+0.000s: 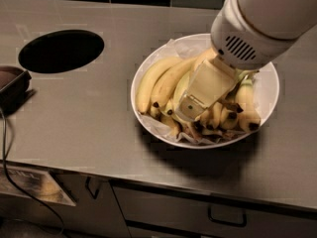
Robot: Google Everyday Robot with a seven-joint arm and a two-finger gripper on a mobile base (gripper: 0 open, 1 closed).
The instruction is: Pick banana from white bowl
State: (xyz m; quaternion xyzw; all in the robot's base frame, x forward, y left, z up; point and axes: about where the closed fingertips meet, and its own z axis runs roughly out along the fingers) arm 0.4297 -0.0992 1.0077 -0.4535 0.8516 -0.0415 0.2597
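Note:
The white bowl (265,100), lined with crinkled white paper, stands on the steel counter and holds several bananas. The strongly curved pale-yellow banana (202,59) lies at the middle of the bowl. Only its upper arc shows beside the arm; the rest is hidden under the gripper. My gripper (190,114), a cream block under a big white wrist (257,24), reaches down from the upper right. It is still above the bananas at the bowl's middle, its tip near the dark stem ends. Straighter bunched bananas (151,83) lie to its left and others (245,100) to its right.
A round dark hole (61,51) is cut in the counter at the left. A dark object (10,86) sits at the left edge, with a black cable (6,148) hanging down. Drawers with handles (226,216) are below the front edge. Dark tiles run along the back.

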